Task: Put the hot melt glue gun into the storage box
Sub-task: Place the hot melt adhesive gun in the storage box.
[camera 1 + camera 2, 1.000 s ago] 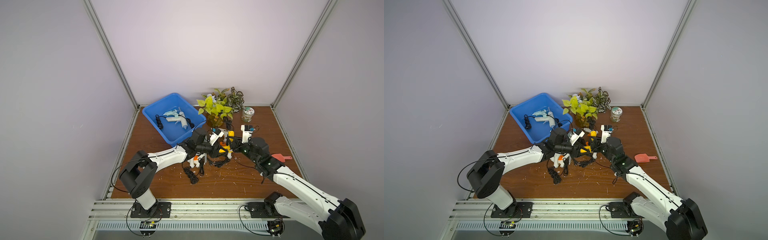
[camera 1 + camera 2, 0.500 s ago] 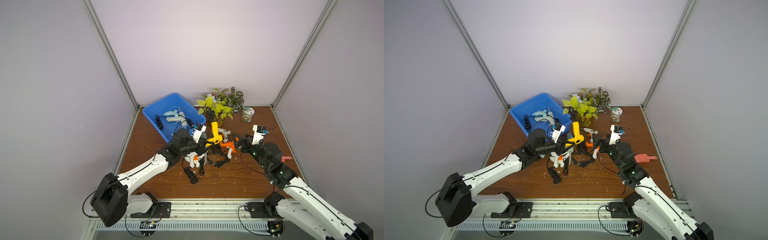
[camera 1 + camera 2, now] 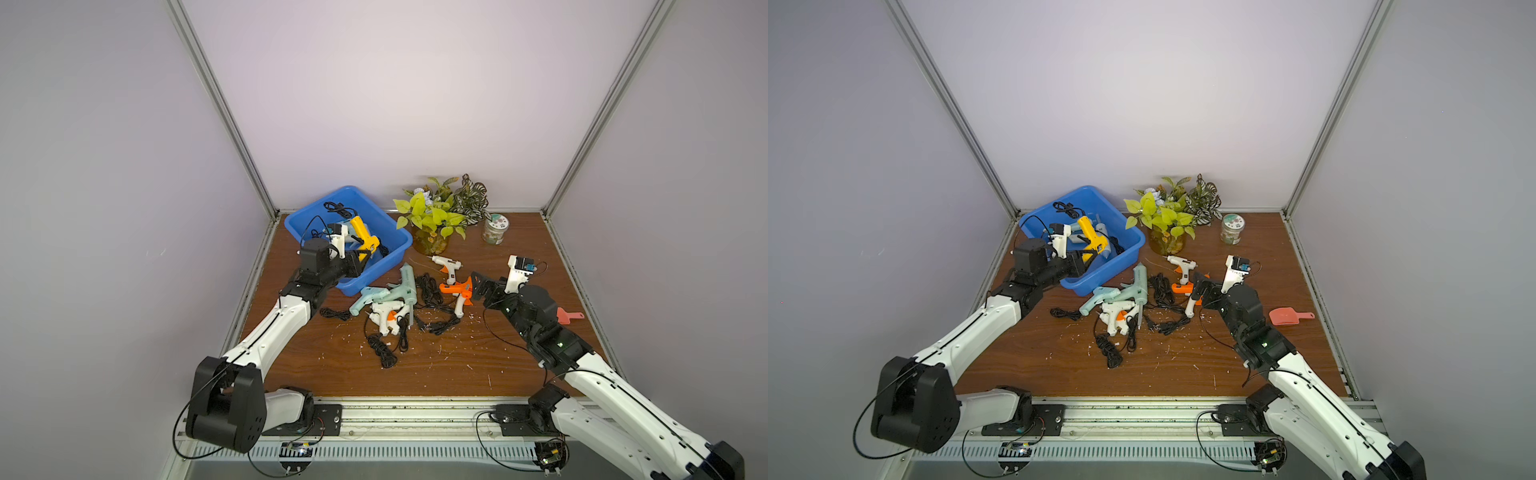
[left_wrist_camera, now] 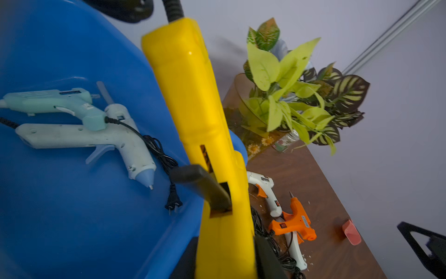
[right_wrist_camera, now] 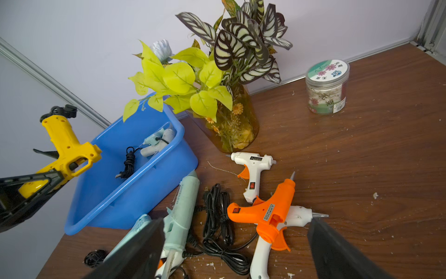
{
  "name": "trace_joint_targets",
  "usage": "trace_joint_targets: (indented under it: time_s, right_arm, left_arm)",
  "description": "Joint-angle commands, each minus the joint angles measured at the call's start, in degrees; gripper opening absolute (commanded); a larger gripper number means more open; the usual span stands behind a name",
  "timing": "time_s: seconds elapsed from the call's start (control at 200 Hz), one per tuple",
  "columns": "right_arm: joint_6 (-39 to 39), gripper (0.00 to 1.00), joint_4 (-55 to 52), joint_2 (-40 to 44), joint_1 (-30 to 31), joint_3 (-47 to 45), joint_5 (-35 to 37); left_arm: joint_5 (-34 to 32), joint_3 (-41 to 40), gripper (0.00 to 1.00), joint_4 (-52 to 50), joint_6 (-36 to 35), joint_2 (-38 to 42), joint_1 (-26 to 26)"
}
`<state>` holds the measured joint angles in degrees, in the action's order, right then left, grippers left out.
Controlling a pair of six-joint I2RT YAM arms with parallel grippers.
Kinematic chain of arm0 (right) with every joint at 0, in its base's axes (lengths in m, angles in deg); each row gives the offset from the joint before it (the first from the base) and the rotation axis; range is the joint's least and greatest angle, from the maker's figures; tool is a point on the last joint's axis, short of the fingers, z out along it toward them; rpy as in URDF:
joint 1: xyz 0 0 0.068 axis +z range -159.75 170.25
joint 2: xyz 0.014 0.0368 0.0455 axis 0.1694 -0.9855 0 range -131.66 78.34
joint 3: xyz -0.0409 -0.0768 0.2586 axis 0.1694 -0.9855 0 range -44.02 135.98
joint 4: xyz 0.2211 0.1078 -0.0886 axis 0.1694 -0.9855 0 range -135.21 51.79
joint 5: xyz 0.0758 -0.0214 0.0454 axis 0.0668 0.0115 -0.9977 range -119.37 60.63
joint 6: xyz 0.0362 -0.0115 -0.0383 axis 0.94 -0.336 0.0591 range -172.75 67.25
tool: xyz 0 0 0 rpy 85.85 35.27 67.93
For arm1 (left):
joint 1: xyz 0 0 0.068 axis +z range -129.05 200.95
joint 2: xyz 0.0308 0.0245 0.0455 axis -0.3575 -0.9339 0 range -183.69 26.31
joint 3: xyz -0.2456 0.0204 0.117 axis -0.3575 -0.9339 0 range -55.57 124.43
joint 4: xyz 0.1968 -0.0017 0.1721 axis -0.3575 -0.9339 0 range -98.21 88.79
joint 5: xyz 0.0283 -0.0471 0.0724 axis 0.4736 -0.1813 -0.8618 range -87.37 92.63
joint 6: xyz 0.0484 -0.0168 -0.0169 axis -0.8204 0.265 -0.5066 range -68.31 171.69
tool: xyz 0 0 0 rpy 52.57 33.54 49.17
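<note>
Moved since half a second ago: yellow glue gun (image 3: 362, 235), then held up near the plant (image 3: 432, 212), now over the storage box (image 3: 376, 272); right gripper (image 3: 478, 287) drawn back towards its own side.

- Left gripper (image 3: 360, 258): jaws narrow, clamped on the yellow glue gun's body. The gun is raised above the box rim, handle and cord end pointing away from the arm.
- Right gripper: jaws wide, holding nothing, well above the counter.
- Storage box: far left corner of the counter (image 3: 457, 365). It contains a pale teal glue gun (image 4: 55, 101), a white glue gun (image 4: 96, 137) and black cord.
- Counter, loose: orange, white and teal guns with tangled cords, beside the box.
- Also: jar (image 3: 493, 228), pink scoop (image 3: 567, 316).
</note>
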<state>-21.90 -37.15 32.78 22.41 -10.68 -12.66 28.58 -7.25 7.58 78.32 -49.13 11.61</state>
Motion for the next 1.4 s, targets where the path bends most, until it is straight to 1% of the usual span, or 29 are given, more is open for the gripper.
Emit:
trace_joint_targets:
  time_s: [0.0,0.26,0.37,0.435,0.5,0.575,0.736,0.861,0.916,1.021,1.096,1.161,1.186,1.216,1.246,1.261,1.286,1.341,1.396]
  right_arm:
    - [0.4,0.99,0.8,-0.2,0.0,2.2,1.9]
    - [0.4,1.0,0.5,-0.8,0.0,2.9,2.3]
    - [0.3,0.99,0.3,-1.0,0.0,3.2,2.6]
    - [0.4,0.99,-0.5,-1.6,0.0,3.9,3.2]
    - [0.7,0.99,-1.8,-2.9,0.0,5.0,3.7]
    - [0.8,0.99,-2.9,-4.8,0.0,6.3,3.8]
    - [1.5,0.99,-3.8,-8.8,0.0,7.6,3.2]
    - [2.7,0.99,-5.2,-11.3,0.0,8.0,4.5]
    - [3.1,0.99,-5.9,-12.2,-0.1,8.2,5.0]
    - [4.5,0.99,-6.0,-13.2,-0.5,7.9,4.3]
    - [5.7,0.99,-5.4,-14.0,-1.7,7.4,1.9]
    - [7.3,0.99,-4.0,-14.4,-3.3,6.4,-1.2]
    - [7.8,0.98,-3.2,-14.5,-4.1,5.9,-2.7]
    - [8.5,0.94,-2.0,-14.5,-4.8,5.2,-4.5]
    - [9.3,0.86,-0.8,-14.6,-6.0,4.4,-6.5]
    - [9.7,0.84,-0.1,-14.6,-6.5,4.0,-7.5]
    - [10.7,0.84,1.0,-14.5,-7.3,3.2,-9.1]
    - [12.5,0.9,3.8,-14.5,-9.1,1.5,-12.9]
    - [14.4,0.92,6.7,-14.5,-10.6,-0.2,-15.9]
  left_arm:
    - [3.0,3.0,0.0,4.2,0.6,-3.3,3.1]
    - [1.7,12.5,0.01,2.2,1.0,-16.1,3.7]
    - [3.7,15.6,0.04,2.4,1.8,-21.3,3.8]
    - [5.9,16.9,0.08,3.3,2.4,-23.9,3.7]
    - [7.9,18.2,0.12,4.3,3.2,-26.4,3.8]
    - [8.9,19.8,0.13,4.4,3.7,-29.0,3.7]
    - [8.4,23.7,0.15,1.6,3.3,-34.4,3.7]
    - [8.6,25.4,0.18,0.3,3.3,-37.5,3.7]
    - [8.2,25.4,0.22,0.1,3.2,-37.9,3.7]
    - [6.4,25.0,0.37,-0.4,2.8,-37.9,3.6]
    - [4.8,24.7,0.5,-1.0,2.4,-37.2,3.7]
    - [3.1,24.1,0.55,-1.2,2.1,-36.2,3.7]
    - [2.5,23.8,0.56,-1.3,2.2,-35.8,3.7]
    - [1.6,23.5,0.59,-1.3,2.1,-35.1,3.8]
    - [0.8,23.2,0.61,-1.4,2.0,-34.3,3.7]
    - [0.3,23.1,0.62,-1.4,2.0,-33.9,3.7]
    - [-0.4,22.7,0.64,-1.5,1.9,-33.1,3.7]
    - [-2.4,21.8,0.68,-1.7,1.8,-31.2,3.7]
    - [-4.5,20.8,0.74,-1.8,1.8,-28.9,3.7]
